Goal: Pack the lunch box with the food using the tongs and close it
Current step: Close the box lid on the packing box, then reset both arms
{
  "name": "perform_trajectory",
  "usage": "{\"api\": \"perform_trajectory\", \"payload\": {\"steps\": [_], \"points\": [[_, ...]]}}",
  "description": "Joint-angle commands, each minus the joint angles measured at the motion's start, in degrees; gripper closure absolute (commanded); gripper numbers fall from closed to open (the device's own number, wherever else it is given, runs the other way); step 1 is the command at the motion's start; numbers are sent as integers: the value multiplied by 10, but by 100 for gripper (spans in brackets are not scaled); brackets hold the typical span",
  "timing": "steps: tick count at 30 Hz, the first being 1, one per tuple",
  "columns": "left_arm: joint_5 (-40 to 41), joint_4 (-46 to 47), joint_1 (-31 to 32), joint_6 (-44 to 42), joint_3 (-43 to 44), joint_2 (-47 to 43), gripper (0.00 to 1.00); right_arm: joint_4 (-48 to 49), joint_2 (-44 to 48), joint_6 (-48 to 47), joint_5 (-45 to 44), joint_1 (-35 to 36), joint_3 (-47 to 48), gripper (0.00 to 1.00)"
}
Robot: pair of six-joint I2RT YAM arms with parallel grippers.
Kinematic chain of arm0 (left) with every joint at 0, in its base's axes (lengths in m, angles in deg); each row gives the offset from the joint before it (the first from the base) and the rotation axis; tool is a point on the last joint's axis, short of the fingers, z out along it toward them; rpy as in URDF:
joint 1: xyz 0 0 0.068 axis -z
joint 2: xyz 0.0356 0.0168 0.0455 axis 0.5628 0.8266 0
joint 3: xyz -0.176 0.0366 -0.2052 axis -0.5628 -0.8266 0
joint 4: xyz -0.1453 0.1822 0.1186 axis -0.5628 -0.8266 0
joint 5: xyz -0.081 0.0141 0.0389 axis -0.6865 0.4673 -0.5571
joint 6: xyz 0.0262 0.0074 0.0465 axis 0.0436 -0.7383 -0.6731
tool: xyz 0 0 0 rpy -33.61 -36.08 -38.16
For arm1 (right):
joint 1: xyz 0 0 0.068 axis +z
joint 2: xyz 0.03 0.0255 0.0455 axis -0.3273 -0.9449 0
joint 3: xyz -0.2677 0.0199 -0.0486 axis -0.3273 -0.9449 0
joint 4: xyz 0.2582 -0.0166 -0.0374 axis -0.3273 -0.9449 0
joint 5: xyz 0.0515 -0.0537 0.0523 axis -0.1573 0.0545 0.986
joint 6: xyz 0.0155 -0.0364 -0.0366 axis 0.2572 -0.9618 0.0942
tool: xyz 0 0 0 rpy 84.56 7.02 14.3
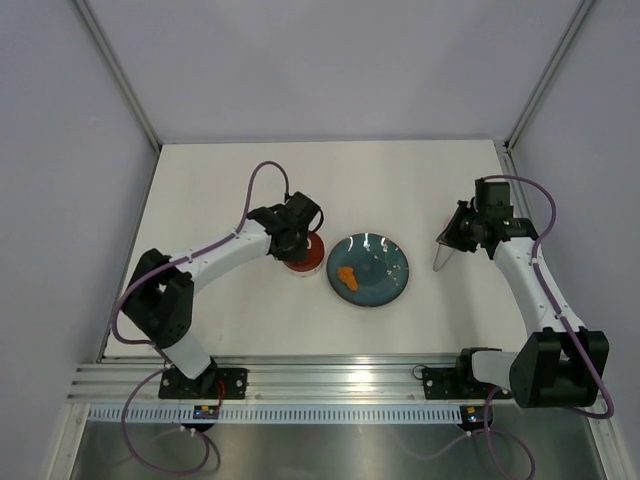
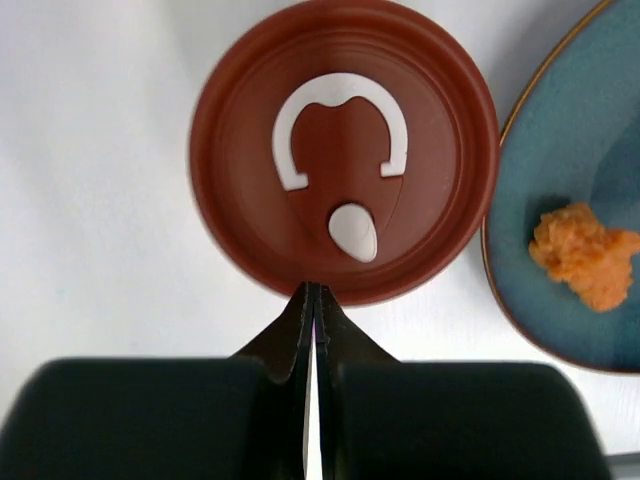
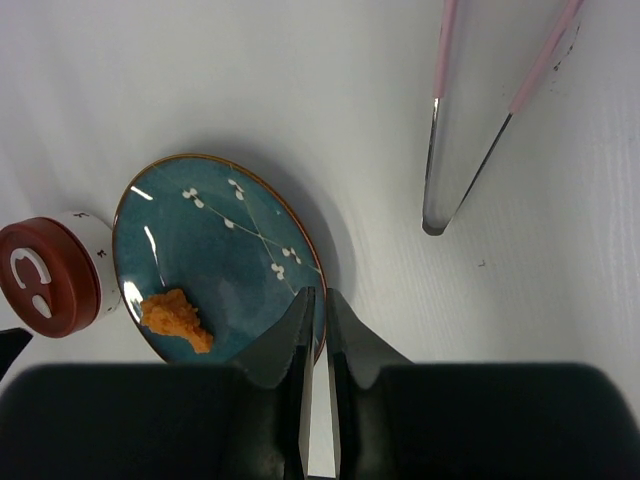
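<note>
The left gripper [image 2: 312,290] is pinched shut on nothing, its tips at the near rim of the dark red lid [image 2: 345,150]. The lid sits on the lunch box [image 1: 303,257] and bears a white loop [image 2: 340,125]. Dark marks on the box's pale wall are too small to read. A narrow gap separates the box from the teal plate [image 3: 230,250], where one orange piece of food [image 3: 177,318] lies near the left rim. The right gripper [image 3: 315,295] is also closed and holds nothing. The tongs [image 3: 433,160] lie beyond it on the table [image 1: 230,190], well apart from the plate. Bare white table runs on to the back wall [image 1: 330,70].
</note>
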Motion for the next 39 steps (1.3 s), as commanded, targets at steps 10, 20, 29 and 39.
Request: {"api": "perform_trajectory", "payload": {"steps": [10,20,29,39], "points": [[56,-62,4,-27,79,-171,100,1,34,7,0,3,4,81],[57,6,4,-38,29,-271,85,-23,54,2,-32,3,12,27],[57,13,4,-30,1,-272,66,-39,60,-4,-60,7,18,21],[33,3,-15,-12,-15,-205,42,-43,4,17,-151,180,58,22]]}}
